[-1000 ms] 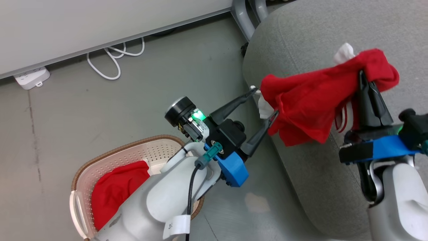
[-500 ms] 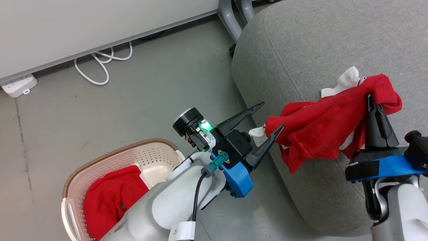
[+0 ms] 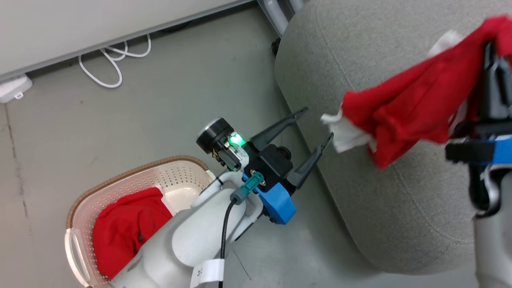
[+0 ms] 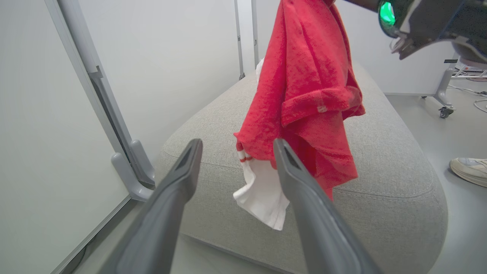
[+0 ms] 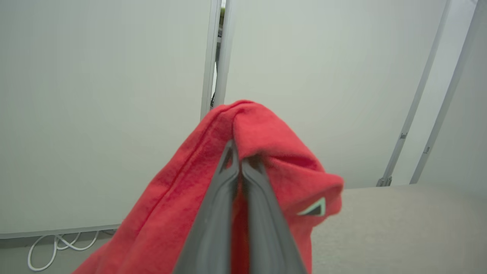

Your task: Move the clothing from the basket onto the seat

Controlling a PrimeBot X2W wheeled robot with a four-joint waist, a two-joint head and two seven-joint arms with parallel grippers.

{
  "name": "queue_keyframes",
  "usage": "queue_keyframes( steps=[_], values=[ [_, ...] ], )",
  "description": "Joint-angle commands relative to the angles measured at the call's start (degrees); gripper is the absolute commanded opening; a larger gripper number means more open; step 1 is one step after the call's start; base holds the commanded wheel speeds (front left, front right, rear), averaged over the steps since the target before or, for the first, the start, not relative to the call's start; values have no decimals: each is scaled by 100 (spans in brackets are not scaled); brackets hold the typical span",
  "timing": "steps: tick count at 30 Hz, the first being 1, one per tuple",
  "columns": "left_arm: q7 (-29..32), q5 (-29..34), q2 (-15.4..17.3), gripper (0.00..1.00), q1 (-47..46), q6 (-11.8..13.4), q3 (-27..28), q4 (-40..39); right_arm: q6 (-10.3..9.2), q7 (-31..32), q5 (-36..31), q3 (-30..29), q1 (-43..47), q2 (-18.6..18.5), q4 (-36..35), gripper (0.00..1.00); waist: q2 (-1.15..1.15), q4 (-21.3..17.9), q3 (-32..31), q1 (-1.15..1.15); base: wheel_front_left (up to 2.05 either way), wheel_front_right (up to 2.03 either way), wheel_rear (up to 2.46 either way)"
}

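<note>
- Two red garments: hanging garment (image 3: pixel 416 104), far right; basketed garment (image 3: pixel 120 232), near left.
- One basket (image 3: pixel 180 182).
- One seat (image 3: pixel 360 192).
- Two tools: left tool (image 3: pixel 319 122), right tool (image 5: pixel 239 152).
- One shoe (image 4: pixel 470 171).

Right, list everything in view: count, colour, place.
seat: 1, light grey, on the right
basket: 1, cream with brown rim, on the floor at lower left
held garment: 1, red with white trim, hanging over the seat
second garment: 1, red, in the basket
cable: 1, white, on the floor by the wall
power strip: 1, white, on the floor at far left
frame legs: 2, grey, by the seat's far corner
shoe: 1, white, on the floor beside the seat
left gripper: 1, dark fingers, open and empty, at the seat's edge
right gripper: 1, dark fingers, shut on the held garment
</note>
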Motion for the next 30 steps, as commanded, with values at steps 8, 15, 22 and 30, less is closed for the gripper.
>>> queue_keyframes(
  steps=[8,15,22,30],
  values=[
    [-1,162,285,100,-523,103,196,-273,1,-23,20,-697,-1445,-854,-306,0,0,35,962,0,0,0,0],
    [68,317,464,100,-1030,142,262,-542,1,-21,163,-1654,-2244,-1594,35,0,0,150,1716,0,0,0,0],
    [144,437,522,100,-1359,155,242,-776,1,-22,211,-2086,-2520,-2099,702,0,0,251,2249,0,0,0,0],
    [217,490,580,100,-1536,124,165,-951,1,-22,74,-1985,-2594,-1933,1574,0,0,262,2658,0,0,0,0]
  ],
)
